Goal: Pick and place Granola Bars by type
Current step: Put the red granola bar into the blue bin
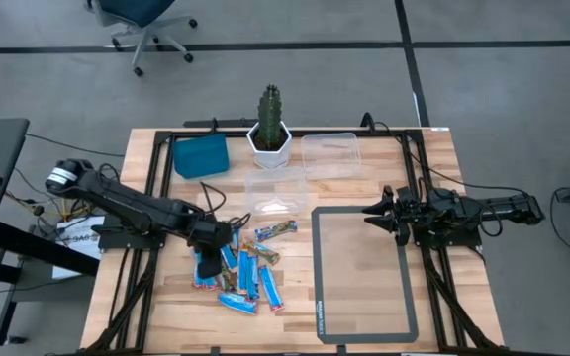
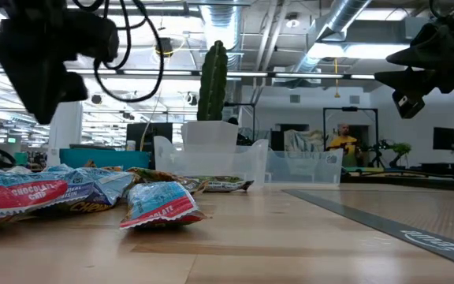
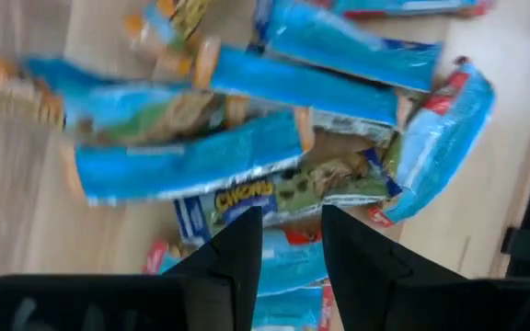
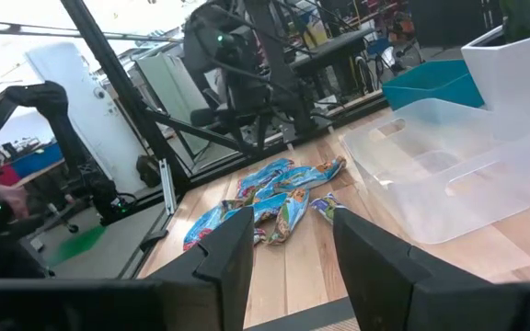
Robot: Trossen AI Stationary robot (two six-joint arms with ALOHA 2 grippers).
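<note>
Several granola bars (image 1: 240, 269) lie in a loose pile on the wooden table, left of centre. Most are light blue, one is dark with "Chewy" print (image 3: 274, 188), and a brown-gold one (image 1: 277, 229) lies at the pile's far edge. My left gripper (image 3: 293, 244) hangs open just above the pile's left side (image 1: 209, 245), pointing steeply down, with the printed bar below its fingertips. Nothing sits between its fingers. My right gripper (image 1: 369, 214) waits level and open at the table's right, well above the surface (image 4: 293, 248).
Two clear plastic containers (image 1: 330, 153) (image 1: 275, 193) stand beyond the pile, next to a blue tray (image 1: 201, 155) and a cactus in a white pot (image 1: 268, 138). A grey-framed mat (image 1: 362, 272) lies between the pile and the right arm.
</note>
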